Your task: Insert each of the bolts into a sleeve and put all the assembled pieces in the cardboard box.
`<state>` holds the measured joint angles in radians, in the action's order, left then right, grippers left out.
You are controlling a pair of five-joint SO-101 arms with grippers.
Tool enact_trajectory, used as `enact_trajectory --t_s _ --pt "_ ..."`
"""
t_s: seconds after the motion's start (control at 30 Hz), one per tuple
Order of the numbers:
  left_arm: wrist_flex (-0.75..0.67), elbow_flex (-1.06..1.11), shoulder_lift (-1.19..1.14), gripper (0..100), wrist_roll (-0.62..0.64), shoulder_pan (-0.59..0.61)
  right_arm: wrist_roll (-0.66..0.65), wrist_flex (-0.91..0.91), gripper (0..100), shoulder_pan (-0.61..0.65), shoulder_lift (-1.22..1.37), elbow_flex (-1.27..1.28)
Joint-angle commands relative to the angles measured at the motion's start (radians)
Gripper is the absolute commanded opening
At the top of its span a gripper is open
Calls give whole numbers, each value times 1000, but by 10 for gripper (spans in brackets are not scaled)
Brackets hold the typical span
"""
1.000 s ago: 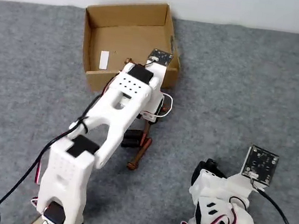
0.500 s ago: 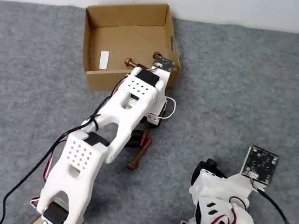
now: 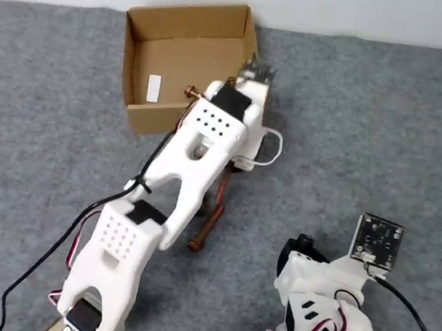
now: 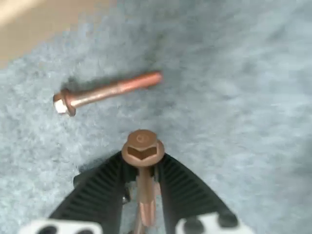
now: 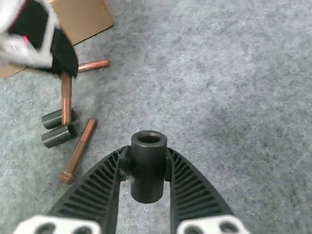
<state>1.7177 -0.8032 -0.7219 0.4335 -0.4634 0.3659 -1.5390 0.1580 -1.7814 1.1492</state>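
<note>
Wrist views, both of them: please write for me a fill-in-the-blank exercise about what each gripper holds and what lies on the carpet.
1. The left gripper is shut on a copper-coloured ____.
2. The right gripper is shut on a dark ____.
3. In the right wrist view, ____ loose sleeves lie side by side on the carpet.
Missing words: bolt; sleeve; two.

A copper bolt (image 4: 142, 146) is clamped by the left gripper (image 4: 141, 163); a second bolt (image 4: 108, 91) is seen lying on the grey carpet (image 4: 234, 97).
</note>
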Motion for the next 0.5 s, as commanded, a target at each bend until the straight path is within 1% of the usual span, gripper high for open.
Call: enact_trajectory --t_s 0.0,0.1,0.23,0.33,0.47 --pt "32 -50 204 3 8 -14 6 28 8 53 27 -5" --pt "34 -50 308 3 5 -8 6 28 8 114 27 -5" --pt "35 -22 451 3 -23 -9 -20 31 8 154 27 -5" --pt "34 81 580 3 -34 -28 -38 41 8 182 27 -5" --pt "28 286 775 3 -34 -38 -38 44 8 232 27 -5"
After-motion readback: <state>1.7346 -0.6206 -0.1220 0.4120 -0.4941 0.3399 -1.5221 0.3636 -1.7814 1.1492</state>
